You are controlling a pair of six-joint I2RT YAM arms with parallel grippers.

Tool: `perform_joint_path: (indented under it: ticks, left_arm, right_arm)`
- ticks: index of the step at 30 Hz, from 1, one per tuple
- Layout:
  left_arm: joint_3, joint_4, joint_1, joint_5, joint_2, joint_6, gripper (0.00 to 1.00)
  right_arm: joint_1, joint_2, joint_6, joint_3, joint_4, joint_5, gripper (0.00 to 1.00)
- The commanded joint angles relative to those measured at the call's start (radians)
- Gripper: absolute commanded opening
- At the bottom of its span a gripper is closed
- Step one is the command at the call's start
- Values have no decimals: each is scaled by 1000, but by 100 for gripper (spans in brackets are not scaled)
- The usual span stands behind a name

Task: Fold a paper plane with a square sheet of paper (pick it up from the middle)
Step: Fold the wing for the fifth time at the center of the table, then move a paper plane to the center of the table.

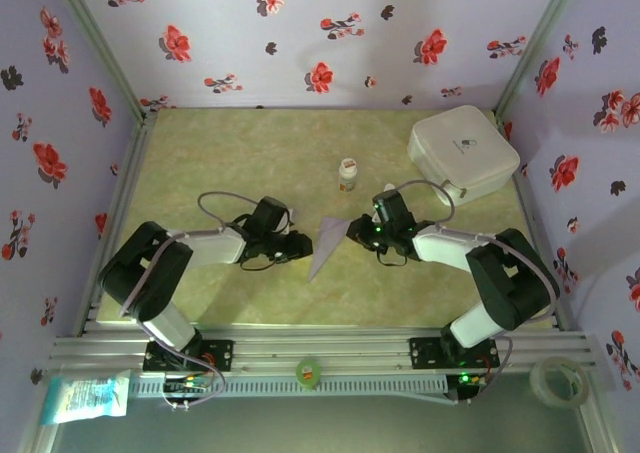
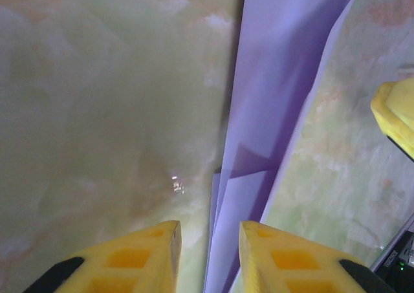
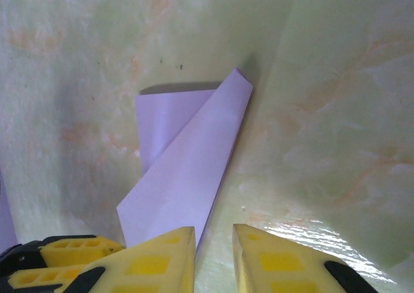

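— What lies mid-table?
— A thin pale lilac sheet of paper [image 1: 324, 245], creased into a slim pointed shape, flat on the glossy green marbled tabletop [image 1: 250, 153] between the arms.
— Anything unclear?
— Its end is cut off beneath the left gripper [image 2: 210, 231].
— The jaws?
— Yellow ribbed plastic, both narrowly parted. The left straddles the paper; the right gripper [image 3: 213, 235] sits just beside a folded flap, clamping nothing.
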Motion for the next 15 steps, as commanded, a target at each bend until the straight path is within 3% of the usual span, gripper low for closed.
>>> perform_joint_path:
  ticks: [1, 15]
  left_arm:
    - [31, -29, 4, 20, 33, 34, 28]
    - [75, -39, -4, 63, 83, 62, 29]
  right_arm:
    - [10, 8, 11, 9, 28, -13, 22]
    - [13, 49, 20, 8, 53, -27, 22]
